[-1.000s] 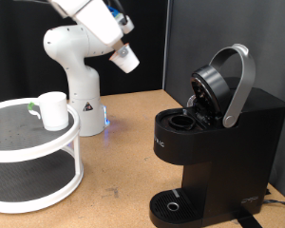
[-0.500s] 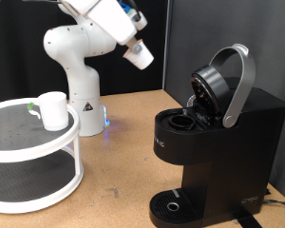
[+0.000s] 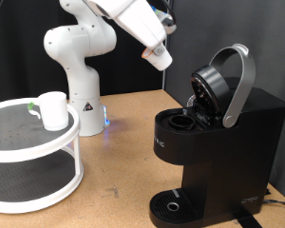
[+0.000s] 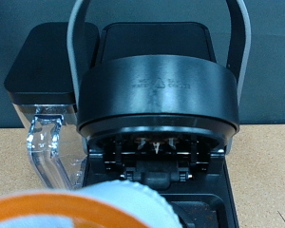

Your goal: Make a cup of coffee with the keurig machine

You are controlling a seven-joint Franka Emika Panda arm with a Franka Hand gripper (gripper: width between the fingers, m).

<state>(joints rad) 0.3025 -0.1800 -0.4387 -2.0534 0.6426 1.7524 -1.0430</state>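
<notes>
Two task items on record. Keurig machine (image 3: 218, 133): black, boxy, lid raised with pod chamber open, standing on the worktop (image 3: 123, 161) at 4 o'clock in the exterior view. We judge it heavy and rigid; the grey handle (image 3: 239, 84) is the place to grip. Cup (image 3: 53, 110): white, at 9 o'clock on the round rack (image 3: 38, 157); likely light, thin-walled, best taken across its sides. Claw (image 3: 160, 55): at 12 o'clock, above and beside the lid; its opening we cannot tell, though a white, orange-rimmed object (image 4: 81, 211) fills the wrist view's foreground.
</notes>
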